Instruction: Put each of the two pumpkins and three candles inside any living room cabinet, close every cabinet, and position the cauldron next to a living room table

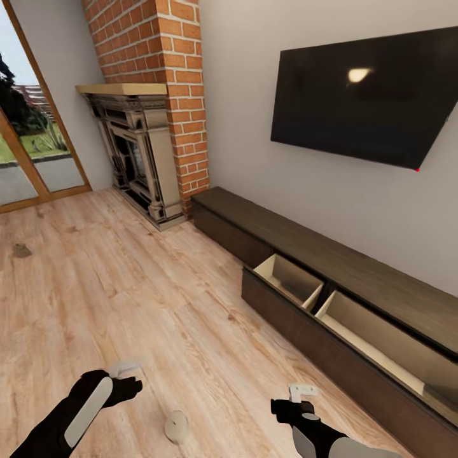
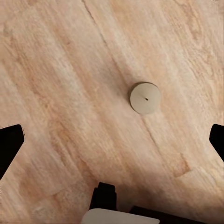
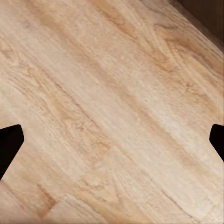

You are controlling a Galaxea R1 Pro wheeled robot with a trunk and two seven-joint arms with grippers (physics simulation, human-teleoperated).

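So the biggest thing here is the wood floor point(image 1: 127, 286), light planks running everywhere. Along the wall on the right sits the cabinet point(image 1: 356, 267), long and low, dark brown, its long axis running along the wall from the brick fireplace point(image 1: 143, 152) toward the near right corner. Its drawer point(image 1: 318, 324) is pulled out toward the room, open side up, with pale inner compartments split by a divider, and nothing I can see inside them. Above it hangs a black TV point(image 1: 369, 95). A glass door point(image 1: 32, 146) is at far left.

Down low, the left gripper point(image 1: 124, 380) and the right gripper point(image 1: 303, 395) both hover over the floor. In each wrist view the dark fingertips sit at opposite edges, so both have fingers spread wide apart, gripping nothing.

One candle point(image 2: 144, 97) stands upright on the floor between the two arms, nearer the left one, flat top and tiny wick facing up, not touching either gripper.
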